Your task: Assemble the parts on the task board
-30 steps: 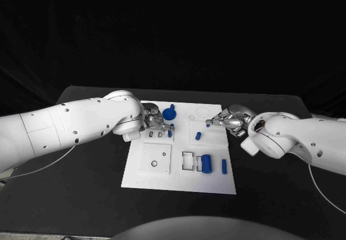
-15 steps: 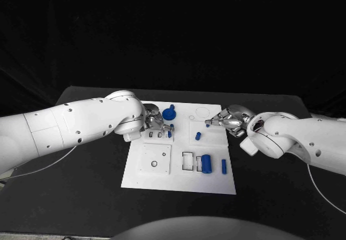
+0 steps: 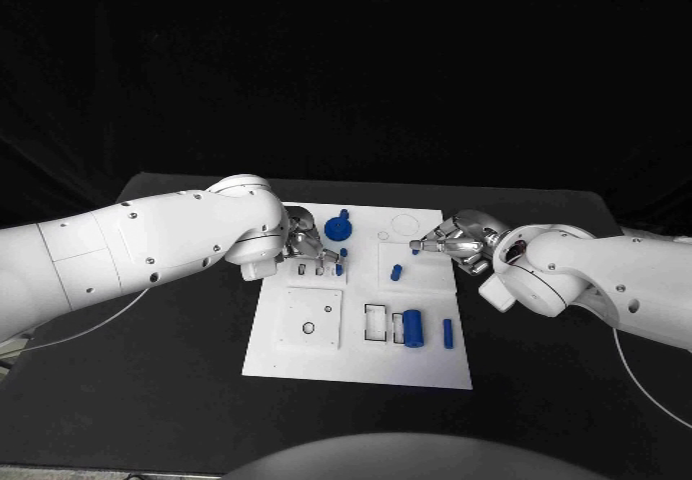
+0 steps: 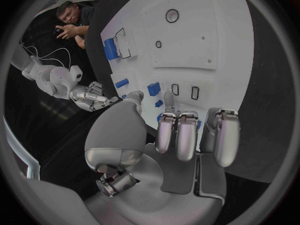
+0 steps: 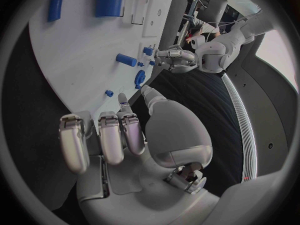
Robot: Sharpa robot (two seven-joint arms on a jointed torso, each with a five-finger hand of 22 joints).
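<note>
The white task board [image 3: 332, 355] lies in the middle of the table. My left hand [image 3: 306, 244] hovers over its far left part, three fingers curled in, with nothing pinched. Its thumb tip is close to a small blue block [image 4: 154, 89] beside two empty slots [image 4: 185, 90]. A round blue knob [image 3: 338, 228] sits just past that hand. My right hand [image 3: 450, 241] is at the board's far right edge, only index finger and thumb extended, one fingertip next to a tiny blue piece [image 5: 109, 93]. A short blue peg [image 3: 395, 271], a thick blue cylinder [image 3: 413, 327] and a slim blue bar [image 3: 449, 333] lie on the board.
A square inset plate with a round hole [image 3: 309, 327] takes up the board's near left. A ring outline [image 3: 404, 222] marks its far right corner. Black table [image 3: 159, 380] surrounds the board on all sides.
My left arm has shifted very slightly over the board's far left. The right hand and the blue parts stand as before.
</note>
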